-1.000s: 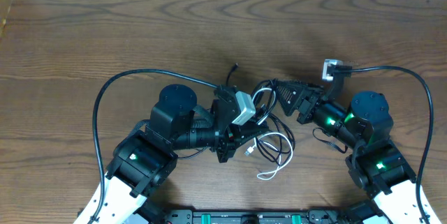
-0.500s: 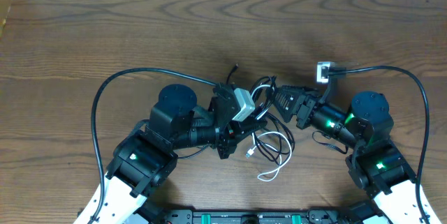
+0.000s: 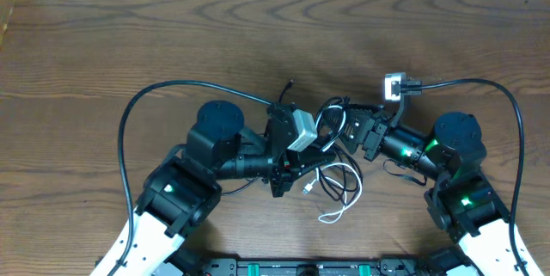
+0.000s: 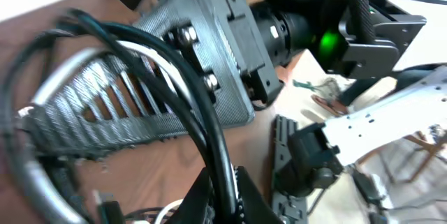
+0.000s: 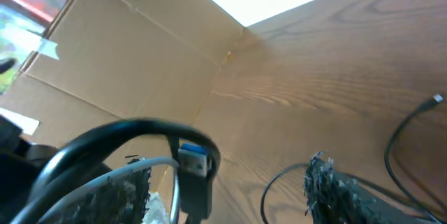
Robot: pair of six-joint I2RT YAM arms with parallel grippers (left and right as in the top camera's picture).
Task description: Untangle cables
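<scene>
**Cables.** The black cable (image 3: 333, 106) and the white cable (image 3: 352, 197) are found tangled together at the middle of the table (image 3: 258, 27), between the two arms. Loose loops of both hang in the air below the grippers. One pale end of the white cable lies nearest the robot's base. A thin black end is seen on the far side of the left arm's wrist, pointing away from the robot.

**Left gripper** (image 4: 222, 192). It is observed clenched. In the left wrist view the black cable is seen running down into the closed fingertips and is judged to be pinched there. The white cable is carried alongside it higher up.

**Right gripper** (image 5: 230, 185). It is observed released, with its two ribbed fingers (image 5: 328, 182) set well apart. The black cable is arched across the gap, and a plug (image 5: 194, 151) with a blue insert hangs between the fingers. Contact between fingers and cable cannot be confirmed. In the left wrist view one ribbed finger is seen close up, crossed by both cables.

**Relative position.** The two grippers are held near each other, over the tangle.

**Surroundings.** A cardboard box (image 5: 119, 56) is noted standing at the table's edge.
</scene>
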